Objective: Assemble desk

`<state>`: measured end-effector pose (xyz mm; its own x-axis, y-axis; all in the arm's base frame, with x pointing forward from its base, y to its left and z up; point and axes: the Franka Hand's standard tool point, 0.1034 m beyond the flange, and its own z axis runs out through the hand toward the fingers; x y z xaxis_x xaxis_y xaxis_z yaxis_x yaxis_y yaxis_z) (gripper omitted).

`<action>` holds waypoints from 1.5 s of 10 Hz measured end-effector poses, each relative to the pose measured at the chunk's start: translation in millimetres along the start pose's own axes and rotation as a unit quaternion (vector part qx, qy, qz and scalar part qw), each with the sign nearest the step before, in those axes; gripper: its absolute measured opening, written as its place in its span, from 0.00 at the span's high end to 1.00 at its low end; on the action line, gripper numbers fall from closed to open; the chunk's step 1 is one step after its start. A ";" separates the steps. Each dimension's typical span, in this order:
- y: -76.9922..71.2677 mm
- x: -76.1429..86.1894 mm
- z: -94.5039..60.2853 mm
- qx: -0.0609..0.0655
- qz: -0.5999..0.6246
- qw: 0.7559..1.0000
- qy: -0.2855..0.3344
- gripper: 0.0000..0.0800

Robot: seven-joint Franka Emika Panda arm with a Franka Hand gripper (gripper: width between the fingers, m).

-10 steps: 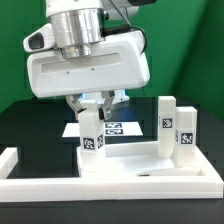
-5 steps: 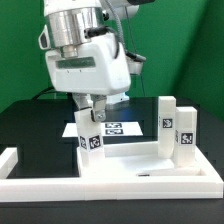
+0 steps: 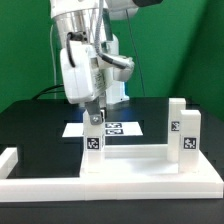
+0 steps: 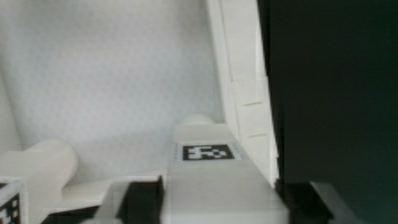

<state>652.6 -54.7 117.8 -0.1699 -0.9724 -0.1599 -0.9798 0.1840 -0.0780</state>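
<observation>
Nearest the exterior camera, a long low white border bar (image 3: 120, 186) runs across the front of the black table (image 3: 30, 125); a short white bar end (image 3: 8, 160) stands at the exterior view's left. Behind the bar lies the flat rectangular rimmed white plastic desk top panel (image 3: 135, 160); four short square white block legs rise from it, each carrying a black-and-white square tag. One tagged leg (image 3: 92, 143) stands at the panel's corner on the exterior view's left; a second tagged leg (image 3: 187, 137) stands at the exterior view's right; a third leg (image 3: 175, 115) stands just behind the second, and a fourth behind the first.

The two-finger gripper (image 3: 93, 118) of the white robot arm (image 3: 85, 60) hangs directly over the left-hand leg; its fingers straddle the top of that leg. In the wrist view the dark fingers (image 4: 139, 195) sit on either side of the white leg (image 4: 210, 165), whose tag faces the camera; the jaws are closed against the leg's two sides. The panel's inner floor (image 4: 107, 80) and its raised rim (image 4: 237, 60) extend beyond the leg.

Behind the panel, the flat white marker board (image 3: 120, 128) lies on the table; a green backdrop (image 3: 190, 50) closes the scene.
</observation>
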 end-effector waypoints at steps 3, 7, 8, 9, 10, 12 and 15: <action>4.4 2.0 0.7 -0.017 -0.165 0.986 0.007 0.28; 4.9 2.5 2.4 -0.019 -0.303 0.953 0.005 0.19; 4.7 5.1 1.8 -0.021 -0.374 0.927 0.007 0.19; 3.2 11.3 0.8 -0.026 -0.486 0.873 0.012 0.19; 3.4 12.8 3.8 -0.027 -0.553 0.832 0.010 0.19; 4.6 9.4 4.8 -0.029 -0.590 0.807 0.005 0.19; 5.1 9.3 5.3 -0.029 -0.558 0.829 0.005 0.52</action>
<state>646.6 -62.0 110.8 0.8456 -0.5338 -0.0119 -0.5309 -0.8382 -0.1248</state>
